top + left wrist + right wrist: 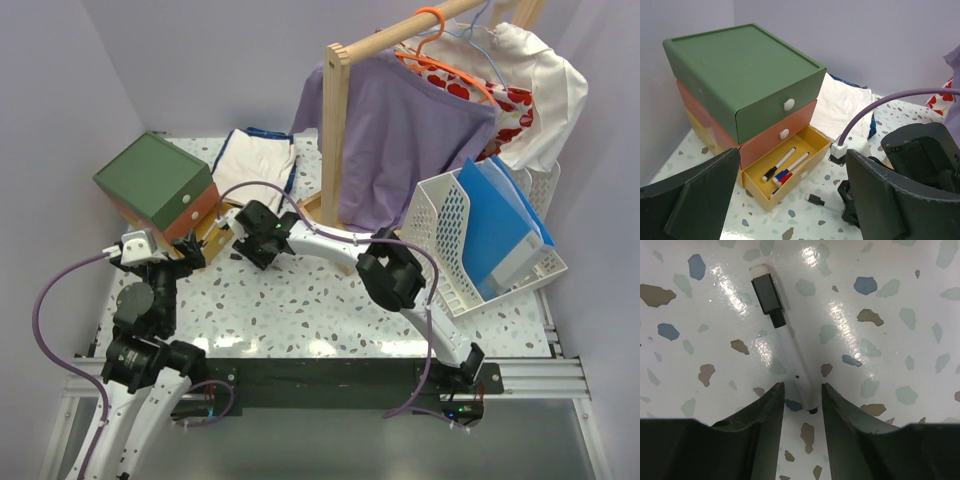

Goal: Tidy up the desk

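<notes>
Spread and empty, the left gripper [792, 160] is being held facing the open yellow drawer [812, 142], where other markers [787, 167] are being stored. Just right of that drawer, a loose marker [790, 350] is being left flat on the desk [890, 365]. Its tail is being straddled by the partly open right gripper [802, 390], with the long axis running away between the fingers [765, 420], cap farthest. The right arm is judged nearer, so only a closing is being called for.
</notes>
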`<action>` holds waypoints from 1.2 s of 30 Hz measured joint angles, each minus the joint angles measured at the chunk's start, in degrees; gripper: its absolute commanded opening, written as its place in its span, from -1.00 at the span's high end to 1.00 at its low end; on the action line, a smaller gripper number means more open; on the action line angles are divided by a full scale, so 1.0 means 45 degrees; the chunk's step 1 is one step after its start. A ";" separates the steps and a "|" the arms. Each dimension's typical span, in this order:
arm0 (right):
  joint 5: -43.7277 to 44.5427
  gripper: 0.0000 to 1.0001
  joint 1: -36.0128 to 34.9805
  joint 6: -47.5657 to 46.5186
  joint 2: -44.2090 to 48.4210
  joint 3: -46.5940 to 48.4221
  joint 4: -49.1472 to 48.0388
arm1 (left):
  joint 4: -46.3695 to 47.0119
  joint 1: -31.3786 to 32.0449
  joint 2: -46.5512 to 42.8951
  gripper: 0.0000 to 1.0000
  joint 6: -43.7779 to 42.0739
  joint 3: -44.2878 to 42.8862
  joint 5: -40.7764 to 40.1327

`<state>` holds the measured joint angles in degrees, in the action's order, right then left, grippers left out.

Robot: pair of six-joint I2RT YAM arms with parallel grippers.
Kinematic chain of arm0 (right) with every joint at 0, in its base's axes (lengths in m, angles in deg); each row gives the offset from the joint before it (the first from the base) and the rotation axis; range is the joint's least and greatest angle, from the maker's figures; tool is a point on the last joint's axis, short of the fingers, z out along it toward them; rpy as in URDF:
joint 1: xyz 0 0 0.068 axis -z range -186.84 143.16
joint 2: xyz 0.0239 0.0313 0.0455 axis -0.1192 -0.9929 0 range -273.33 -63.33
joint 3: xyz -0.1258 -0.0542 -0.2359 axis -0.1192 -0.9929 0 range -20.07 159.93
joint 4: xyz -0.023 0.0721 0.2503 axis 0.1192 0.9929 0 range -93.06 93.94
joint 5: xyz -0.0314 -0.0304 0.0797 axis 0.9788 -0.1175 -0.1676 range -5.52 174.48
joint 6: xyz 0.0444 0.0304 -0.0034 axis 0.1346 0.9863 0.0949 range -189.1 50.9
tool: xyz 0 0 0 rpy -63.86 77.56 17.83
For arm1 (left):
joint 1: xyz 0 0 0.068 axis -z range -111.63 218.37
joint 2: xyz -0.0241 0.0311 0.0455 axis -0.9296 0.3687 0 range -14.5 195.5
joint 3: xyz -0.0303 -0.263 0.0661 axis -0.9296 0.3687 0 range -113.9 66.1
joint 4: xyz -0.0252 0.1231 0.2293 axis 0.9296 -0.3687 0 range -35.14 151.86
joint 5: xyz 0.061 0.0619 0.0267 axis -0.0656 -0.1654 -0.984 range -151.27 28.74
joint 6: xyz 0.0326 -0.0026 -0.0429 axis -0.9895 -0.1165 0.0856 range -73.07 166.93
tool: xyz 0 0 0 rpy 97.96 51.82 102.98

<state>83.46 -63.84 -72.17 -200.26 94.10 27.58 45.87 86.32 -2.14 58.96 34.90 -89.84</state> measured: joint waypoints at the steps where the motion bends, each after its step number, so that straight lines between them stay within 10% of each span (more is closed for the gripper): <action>1: 0.0024 0.50 0.0000 -0.0019 -0.0034 0.0083 0.0053 | 0.0005 0.0000 0.0000 -0.83 0.0000 0.0000 0.0000; 6: 0.0248 0.91 0.0000 -0.0136 -0.0233 0.0301 0.0097 | 0.0000 0.0000 -0.0034 -0.83 0.0000 0.0010 0.0000; 22: -0.0855 1.00 0.0073 -0.0801 0.1977 -0.2623 0.0121 | 0.0015 0.0000 -0.0306 -0.85 0.0801 0.0092 0.0607; 36: -0.4352 1.00 0.1020 0.0495 0.7393 -0.5008 -0.0583 | 0.2210 -0.0005 -0.1564 -0.69 0.8446 0.3876 0.5226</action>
<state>63.88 -59.25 -69.94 -166.99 71.56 24.95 55.81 86.30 -9.17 96.97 52.34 -66.32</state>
